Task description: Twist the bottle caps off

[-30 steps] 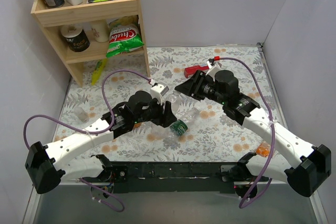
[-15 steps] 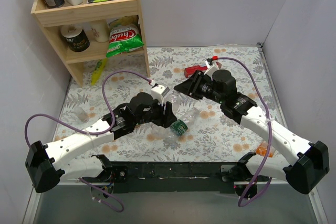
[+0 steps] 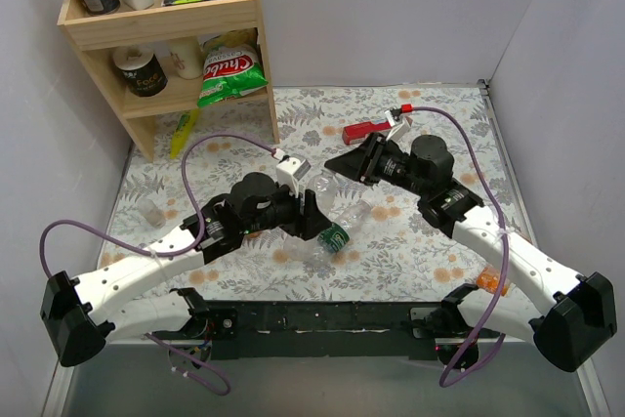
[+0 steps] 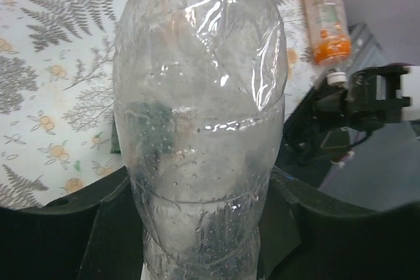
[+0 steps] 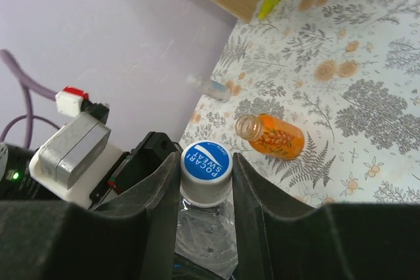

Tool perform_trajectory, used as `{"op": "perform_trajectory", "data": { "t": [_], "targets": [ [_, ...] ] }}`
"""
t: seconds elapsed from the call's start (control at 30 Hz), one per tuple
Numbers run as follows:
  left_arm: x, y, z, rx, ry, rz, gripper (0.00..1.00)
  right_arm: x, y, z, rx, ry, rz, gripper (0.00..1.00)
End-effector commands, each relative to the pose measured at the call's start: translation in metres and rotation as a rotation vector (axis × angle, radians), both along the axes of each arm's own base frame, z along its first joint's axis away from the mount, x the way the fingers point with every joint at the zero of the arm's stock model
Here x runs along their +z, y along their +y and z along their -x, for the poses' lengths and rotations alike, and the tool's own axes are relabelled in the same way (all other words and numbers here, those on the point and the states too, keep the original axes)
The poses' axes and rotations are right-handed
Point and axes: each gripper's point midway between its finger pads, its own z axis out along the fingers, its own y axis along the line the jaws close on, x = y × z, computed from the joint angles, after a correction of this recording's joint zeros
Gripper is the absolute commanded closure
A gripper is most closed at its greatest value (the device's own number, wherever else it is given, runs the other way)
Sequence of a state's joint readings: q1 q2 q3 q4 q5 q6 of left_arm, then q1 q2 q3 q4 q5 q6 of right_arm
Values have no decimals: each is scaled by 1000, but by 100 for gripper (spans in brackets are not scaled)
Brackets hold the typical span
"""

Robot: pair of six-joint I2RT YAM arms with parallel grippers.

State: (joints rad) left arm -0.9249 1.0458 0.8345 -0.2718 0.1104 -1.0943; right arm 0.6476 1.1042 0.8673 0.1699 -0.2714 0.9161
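Short orange plastic bottle (image 5: 270, 137) lies on its side on the floral mat (image 3: 430, 241), mouth open. It is well apart from the right gripper (image 3: 340, 162), straight out ahead of its fingers.

Left gripper (image 3: 311, 214) is clenched on the clear crumpled plastic bottle (image 4: 200, 129). Dark fingers (image 4: 65, 227) hug the lower body on both sides, and the bottle points away from the wrist toward the right gripper.

Clear green-labelled plastic bottle (image 3: 332, 237) lies on the mat just beside the left gripper, on the side nearer the arm bases. Can't tell if they touch.

Right gripper is closed in on the round blue-and-white screw cap (image 5: 206, 161), with a finger (image 5: 157, 188) pressed against each side. The cap sits on the neck of the clear crumpled bottle, so both grippers meet on the one bottle, held off the mat.

Red rectangular box (image 3: 361, 130) is on the mat just behind the right gripper, on the far side.

Slim orange plastic bottle (image 4: 325, 14) with small white cap (image 4: 336, 77) lies flat, well apart from both grippers, back by the right arm's base.
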Motion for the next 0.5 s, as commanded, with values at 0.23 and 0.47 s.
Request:
{"op": "perform_trajectory", "data": {
  "t": [0.23, 0.47],
  "targets": [
    [106, -24, 87, -523, 14, 419, 81, 73, -9, 58, 430, -420, -191, 99],
    [134, -19, 115, -693, 62, 506, 81, 105, -11, 87, 610, -608, -248, 99]
  ]
}}
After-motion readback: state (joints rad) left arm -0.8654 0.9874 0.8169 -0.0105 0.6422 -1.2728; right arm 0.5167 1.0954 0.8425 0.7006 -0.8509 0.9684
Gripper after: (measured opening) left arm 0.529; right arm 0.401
